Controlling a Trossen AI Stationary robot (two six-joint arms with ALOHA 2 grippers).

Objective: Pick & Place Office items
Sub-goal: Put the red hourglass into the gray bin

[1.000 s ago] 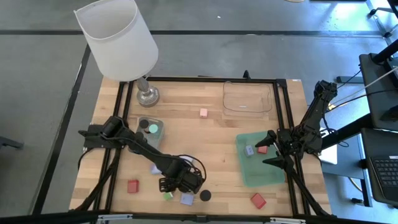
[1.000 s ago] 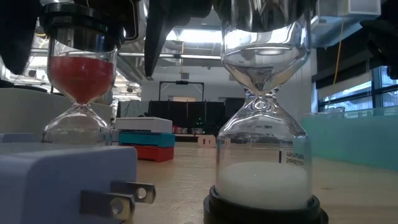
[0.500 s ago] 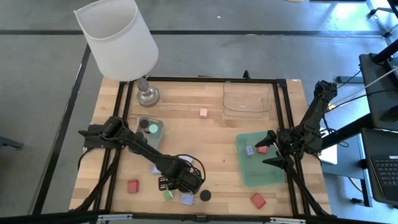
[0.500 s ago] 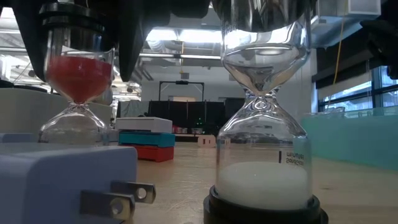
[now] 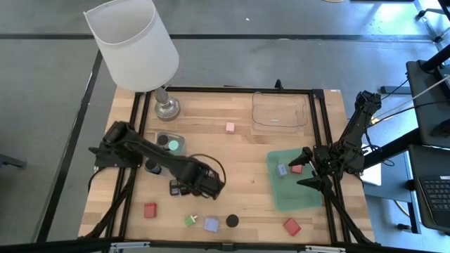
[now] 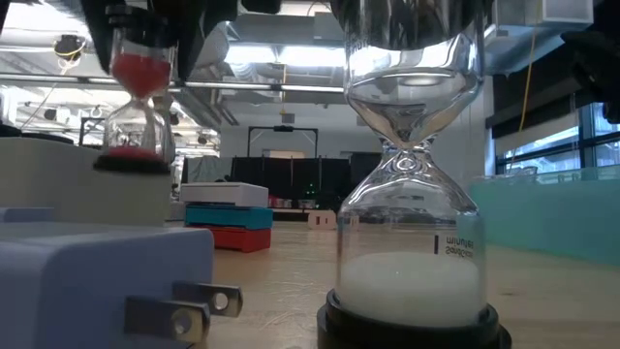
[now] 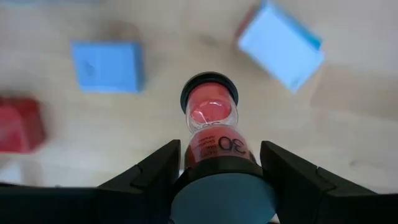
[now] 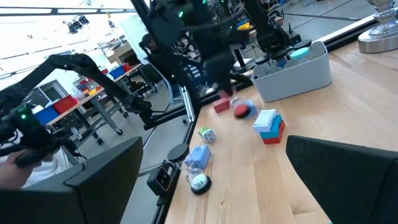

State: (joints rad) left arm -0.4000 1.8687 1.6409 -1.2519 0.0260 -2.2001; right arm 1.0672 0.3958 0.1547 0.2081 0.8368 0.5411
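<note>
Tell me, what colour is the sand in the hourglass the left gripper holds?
Red; the left wrist view shows it best.

Robotics laboratory or workshop. The high view shows a wooden tabletop [image 5: 232, 151] bounded by a black metal frame [image 5: 318, 126] on a grey concrete floor [image 5: 281, 56], with a laptop [image 5: 434, 200] at the lower right of the frame. The low view looks into a large hall with exposed ceiling ducts [image 6: 281, 60]. In the right wrist view, further dark robot arms [image 8: 74, 65] and benches carrying red and blue bins [image 8: 53, 106] occupy the left.
</note>
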